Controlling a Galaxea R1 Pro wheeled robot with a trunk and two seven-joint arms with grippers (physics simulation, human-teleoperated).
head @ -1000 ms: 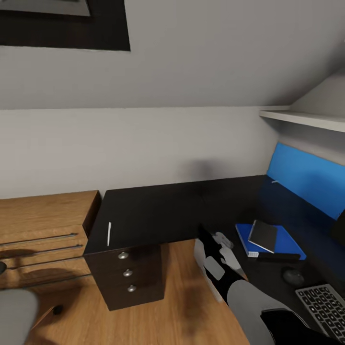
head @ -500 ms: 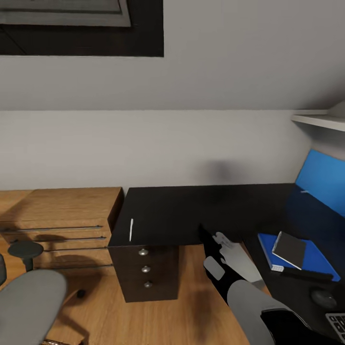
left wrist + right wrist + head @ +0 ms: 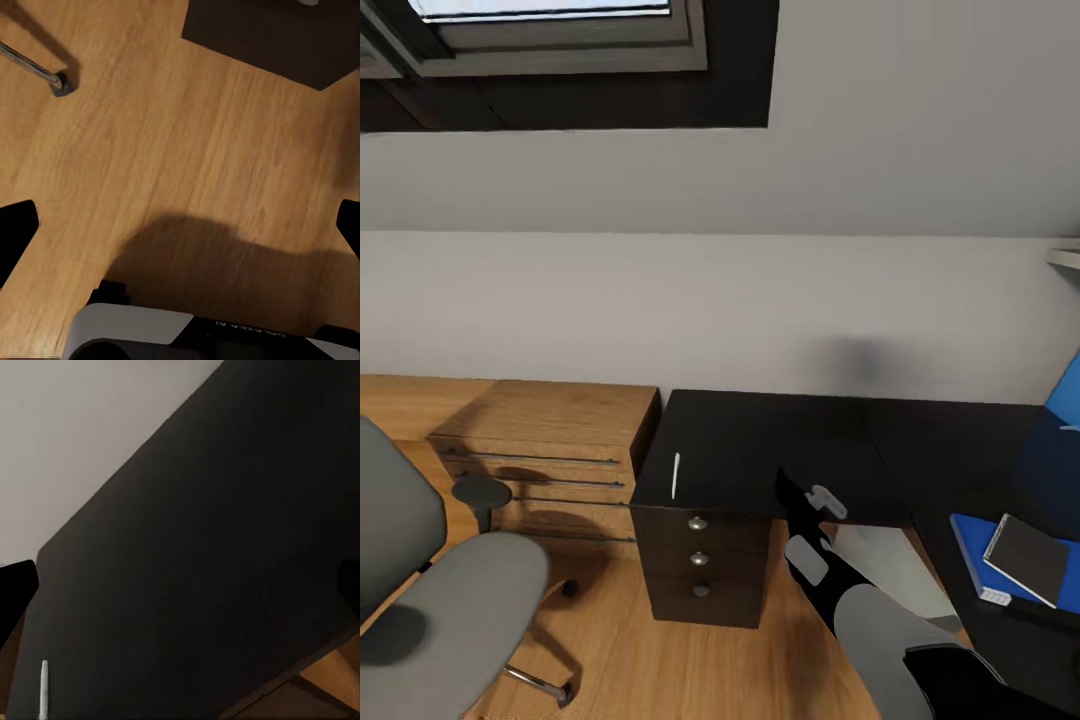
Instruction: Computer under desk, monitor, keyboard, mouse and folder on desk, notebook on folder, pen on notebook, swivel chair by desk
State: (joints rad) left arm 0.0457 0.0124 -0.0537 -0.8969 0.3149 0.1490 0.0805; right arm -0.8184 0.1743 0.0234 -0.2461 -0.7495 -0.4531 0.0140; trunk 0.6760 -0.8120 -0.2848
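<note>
Pen [image 3: 676, 475] is what remains to be fetched, judging by how things lie: the notebook [image 3: 1027, 559] already sits on the folder [image 3: 972, 541] at the right part of the desk [image 3: 780, 445], while the pale stick lies alone near the desk's left edge, above the drawer unit [image 3: 702, 560].

Starting from the right gripper [image 3: 815, 497], raised just in front of the desk's near edge: in its own wrist view the two dark fingertips sit at opposite edges of the picture with nothing between them, so the claw is spread and empty, looking across the black top with the pen [image 3: 43, 688] at the margin. The left gripper [image 3: 180, 232] is likewise spread wide and empty, pointing down at bare wood floor [image 3: 172, 150].

Outward from there, the pen is to the left of the right gripper, well apart from the folder stack. It looks very thin, short and whitish, lying flat and roughly parallel to the desk's left edge. The swivel chair [image 3: 440, 610] stands at the near left, apart from the desk, so it likely still needs moving in. A low wooden shelf unit [image 3: 550, 450] adjoins the desk on the left.
</note>
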